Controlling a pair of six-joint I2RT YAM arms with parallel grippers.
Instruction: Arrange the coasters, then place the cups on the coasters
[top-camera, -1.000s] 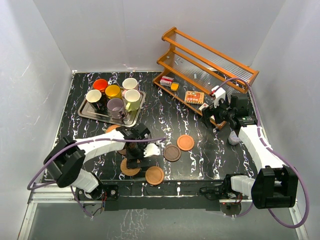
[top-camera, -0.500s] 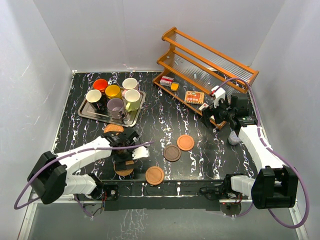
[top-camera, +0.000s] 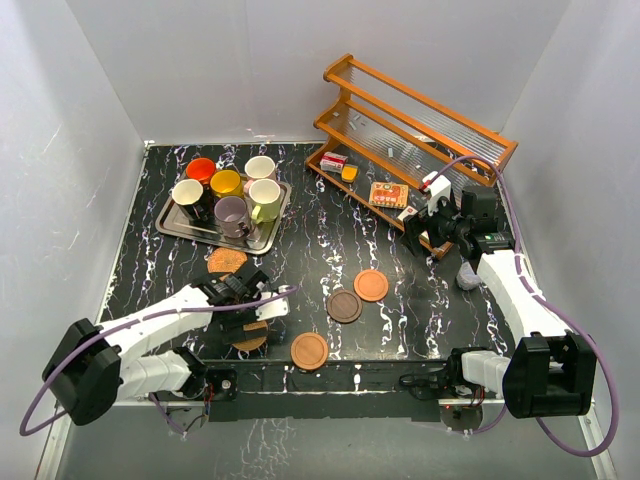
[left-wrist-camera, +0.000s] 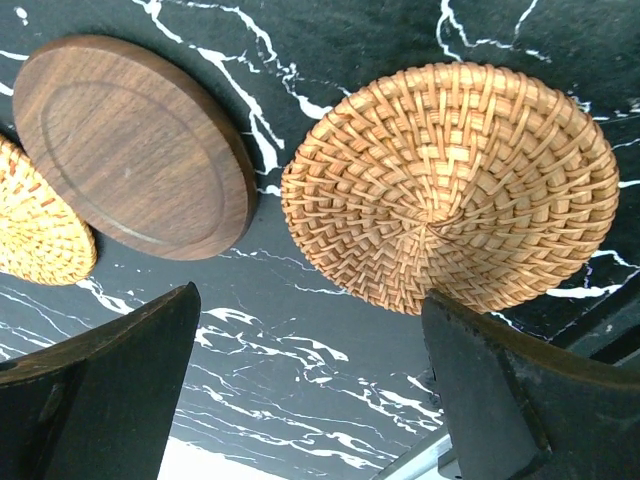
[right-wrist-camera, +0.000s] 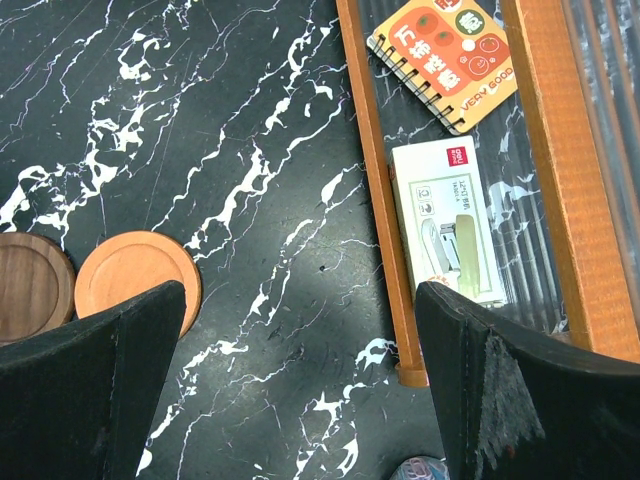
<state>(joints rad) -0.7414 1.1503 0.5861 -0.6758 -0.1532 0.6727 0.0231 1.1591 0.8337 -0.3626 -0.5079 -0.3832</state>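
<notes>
Six mugs stand on a metal tray (top-camera: 172, 226): orange (top-camera: 201, 170), yellow (top-camera: 225, 183), cream-pink (top-camera: 260, 167), pale yellow-green (top-camera: 265, 195), lilac (top-camera: 233, 212) and black with a white inside (top-camera: 188, 194). My left gripper (top-camera: 243, 312) (left-wrist-camera: 320, 400) hovers open and empty low over the near left table. Just ahead of its fingers lie a woven coaster (left-wrist-camera: 450, 190) (top-camera: 251, 338) and a dark wood coaster (left-wrist-camera: 130, 145). A second woven coaster (top-camera: 227, 260) (left-wrist-camera: 35, 235) lies beyond. Another dark coaster (top-camera: 345, 305) (right-wrist-camera: 30, 295) and two orange-brown ones (top-camera: 371, 285) (right-wrist-camera: 135, 280) (top-camera: 309, 350) lie mid-table. My right gripper (top-camera: 425, 225) (right-wrist-camera: 300, 390) hangs open and empty by the rack.
A wooden two-shelf rack (top-camera: 410, 130) stands at the back right, holding a spiral notebook (right-wrist-camera: 445, 55) and a white stapler box (right-wrist-camera: 445, 225). A small translucent cup (top-camera: 466, 275) sits by the right arm. The table's near edge is close behind the left gripper.
My left arm has swung left, carrying its open gripper to the near woven coaster. The right arm has not moved.
</notes>
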